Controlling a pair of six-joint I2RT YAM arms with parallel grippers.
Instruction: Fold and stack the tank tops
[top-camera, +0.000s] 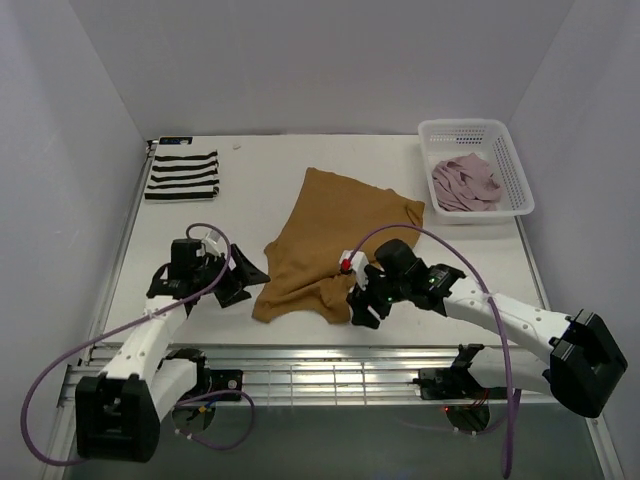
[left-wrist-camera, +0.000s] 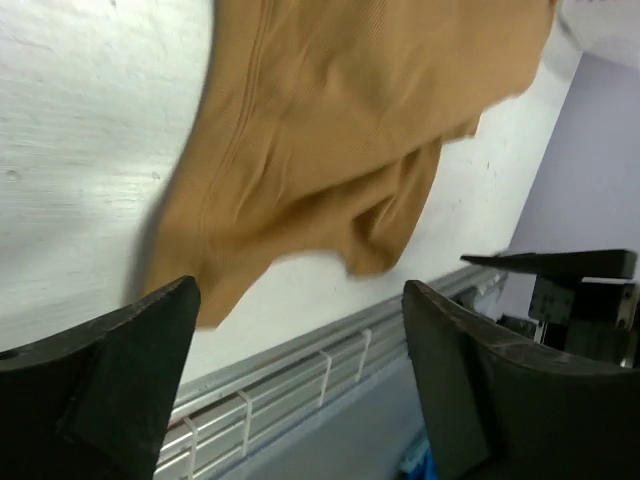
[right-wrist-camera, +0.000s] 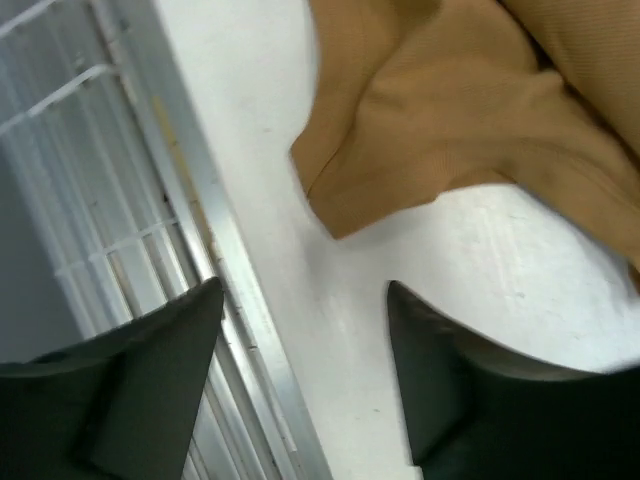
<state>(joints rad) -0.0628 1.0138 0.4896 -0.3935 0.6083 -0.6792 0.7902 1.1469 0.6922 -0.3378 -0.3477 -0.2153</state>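
Spread wide, gripping nothing: left gripper (top-camera: 245, 288) and right gripper (top-camera: 358, 308), flanking the rumpled tan top (top-camera: 330, 235) mid-table. Beyond, striped top (top-camera: 182, 175) folded far-left, pink top (top-camera: 463, 182) in basket (top-camera: 515, 165). Could catch only one bunched hem layer, skewing the fold.

You are getting free lane on bare table (top-camera: 250, 205), between striped top (top-camera: 182, 175) at far left and tan top (top-camera: 335, 240).
- Tan top is spreading across centre, blocking low crossing there.
- Left gripper (top-camera: 246, 283), jaws spread, is crowding its near-left corner.
- Right gripper (top-camera: 357, 308), jaws spread, is crowding its near hem.
- White basket (top-camera: 522, 170), holding pink top (top-camera: 465, 183), is occupying far-right corner; its walls are barring sideways entry, so you are reaching in from above only.
- Metal rail (top-camera: 320, 352) is bounding near edge.
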